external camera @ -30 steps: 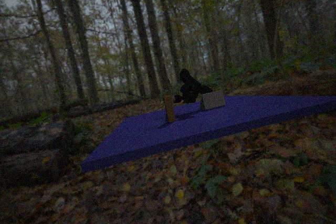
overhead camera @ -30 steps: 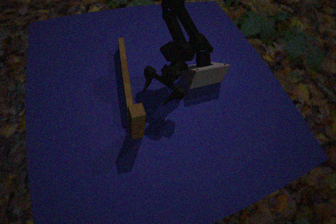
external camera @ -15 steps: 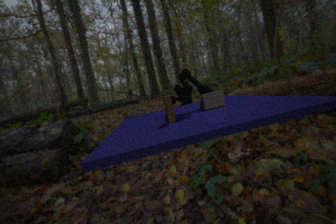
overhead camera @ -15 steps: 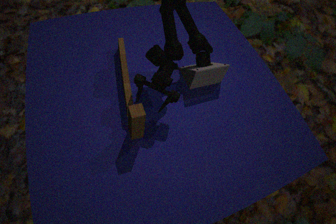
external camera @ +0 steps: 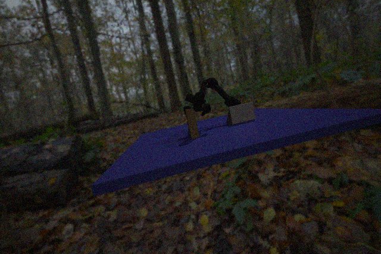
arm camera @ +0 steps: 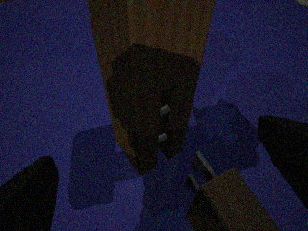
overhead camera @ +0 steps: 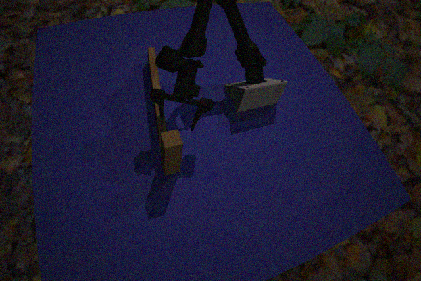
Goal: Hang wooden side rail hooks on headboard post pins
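Note:
The wooden post (overhead camera: 172, 153) (external camera: 193, 123) (arm camera: 144, 29) stands upright. In the wrist view, its dark slot shows an upper pin (arm camera: 165, 109) and a lower pin (arm camera: 162, 138). The wooden side rail (overhead camera: 154, 75) (arm camera: 238, 199) runs back from beside the post. Two steel hooks, one (arm camera: 205, 165) larger in view than the other (arm camera: 192, 183), stick out from its end toward the post, apart from the pins. My gripper (overhead camera: 178, 129) (arm camera: 158, 145) is open and empty, near the post and rail end. The rail's contact with the table is unclear.
The blue table (overhead camera: 272, 185) (external camera: 246, 140) carries the pale base block (overhead camera: 260, 95) (external camera: 243, 113) of the arm, right of the post. The dark arm (overhead camera: 197, 29) (external camera: 219, 88) arches from it toward the rail. Arm shadows fall around the post.

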You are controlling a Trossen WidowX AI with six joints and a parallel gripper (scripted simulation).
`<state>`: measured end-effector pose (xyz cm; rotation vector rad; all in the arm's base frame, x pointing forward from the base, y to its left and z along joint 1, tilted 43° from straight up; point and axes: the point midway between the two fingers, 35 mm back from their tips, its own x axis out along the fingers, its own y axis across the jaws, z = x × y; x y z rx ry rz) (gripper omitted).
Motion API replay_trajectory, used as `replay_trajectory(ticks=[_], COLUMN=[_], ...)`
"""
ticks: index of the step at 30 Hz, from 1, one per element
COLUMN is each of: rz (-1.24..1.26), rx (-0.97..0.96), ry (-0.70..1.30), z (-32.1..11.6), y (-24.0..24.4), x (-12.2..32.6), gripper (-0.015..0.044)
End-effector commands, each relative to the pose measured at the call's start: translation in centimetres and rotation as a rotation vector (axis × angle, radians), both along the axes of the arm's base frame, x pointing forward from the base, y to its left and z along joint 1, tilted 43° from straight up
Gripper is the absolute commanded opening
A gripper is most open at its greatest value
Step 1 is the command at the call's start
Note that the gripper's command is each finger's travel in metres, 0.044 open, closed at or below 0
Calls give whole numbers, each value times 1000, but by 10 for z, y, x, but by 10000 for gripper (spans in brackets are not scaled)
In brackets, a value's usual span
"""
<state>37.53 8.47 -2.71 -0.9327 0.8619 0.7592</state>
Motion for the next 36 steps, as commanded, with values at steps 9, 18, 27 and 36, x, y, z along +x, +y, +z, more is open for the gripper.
replay_trajectory(ticks=[9,18,27,36], rz=[36,36,-105,-967], rx=[-4,-4,20,85], ry=[85,85,140,322], z=[32,32,30,28], y=[-4,-4,-6,-16], x=[0,0,3,15], gripper=[440,440,440,440])
